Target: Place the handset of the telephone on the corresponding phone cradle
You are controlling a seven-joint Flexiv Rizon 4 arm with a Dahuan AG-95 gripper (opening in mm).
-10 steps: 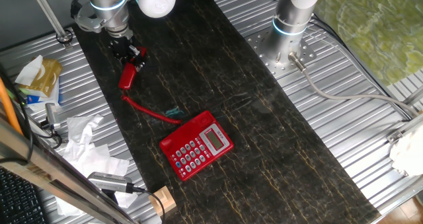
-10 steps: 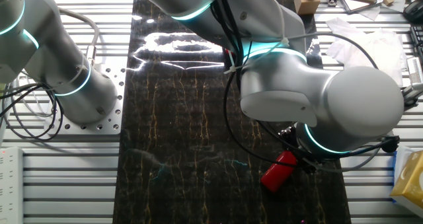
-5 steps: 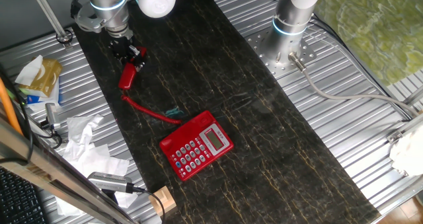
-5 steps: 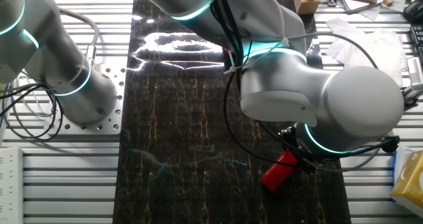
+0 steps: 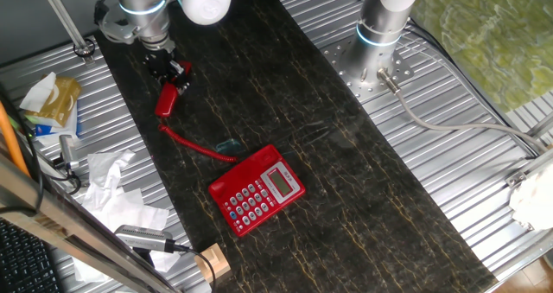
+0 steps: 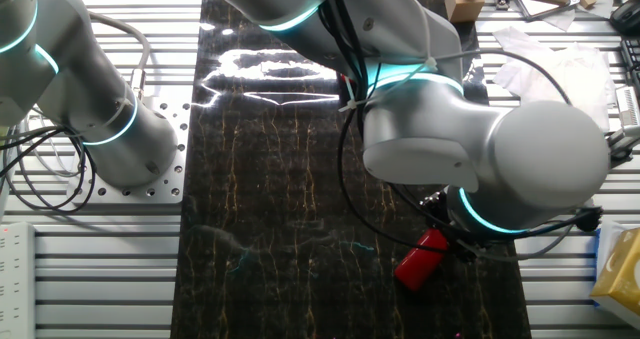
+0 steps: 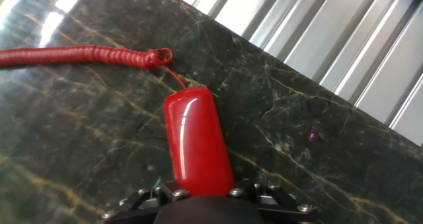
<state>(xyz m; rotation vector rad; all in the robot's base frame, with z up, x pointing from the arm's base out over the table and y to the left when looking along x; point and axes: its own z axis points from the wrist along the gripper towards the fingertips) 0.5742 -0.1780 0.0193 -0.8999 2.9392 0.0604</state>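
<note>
The handset [image 5: 166,100] is a slim, glossy red plastic bar with rounded ends, lying on the dark marble-patterned mat [image 5: 346,181] near its far corner, well apart from the telephone [image 5: 257,189]. In the hand view its smooth shell [image 7: 195,145] catches a bright highlight, and a thin red lead runs from its free end into the tightly wound coiled cord [image 7: 79,55]. The gripper [image 5: 175,73] sits around the handset's middle — the black jaws stand on either side of the bar and appear clamped on it, though the contact itself falls at the bottom edge of the hand view. The handset's long axis runs straight out from between the jaws, its free end pointing away from the gripper toward the cord. In the other fixed view only the free end [image 6: 420,256] shows below the arm's grey joint. The telephone is a squarish red base with grey-white keys and a grey display; its phone cradle [image 5: 276,159] — the recessed red strip along one side — lies bare. The cord [image 5: 194,144] snakes across the mat toward the base.
</note>
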